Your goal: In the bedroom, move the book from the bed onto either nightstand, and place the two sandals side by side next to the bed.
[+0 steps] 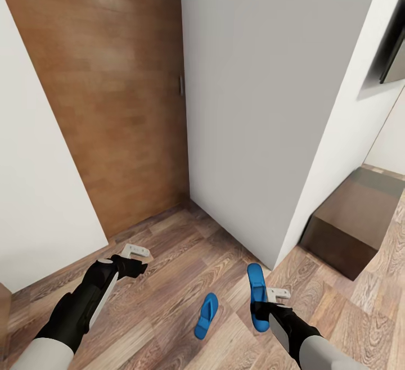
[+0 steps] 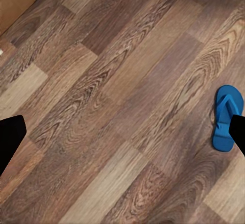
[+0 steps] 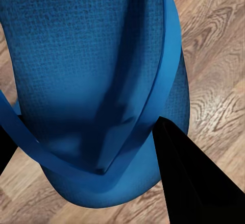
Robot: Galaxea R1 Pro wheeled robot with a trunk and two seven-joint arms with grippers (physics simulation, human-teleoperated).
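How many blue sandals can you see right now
2. One sandal lies flat on the wood floor between the arms; the other sandal is at the right gripper, its straps between the fingers.

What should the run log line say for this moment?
right gripper: shut on sandal | left gripper: open | other sandal: on floor

A home – wood-plank floor point(image 1: 169, 246), brown door point(image 1: 112, 94), flip-flops point(image 1: 206, 315)

Head camera looks steeply down; wrist cameras face the floor point(image 2: 122, 101) closely.
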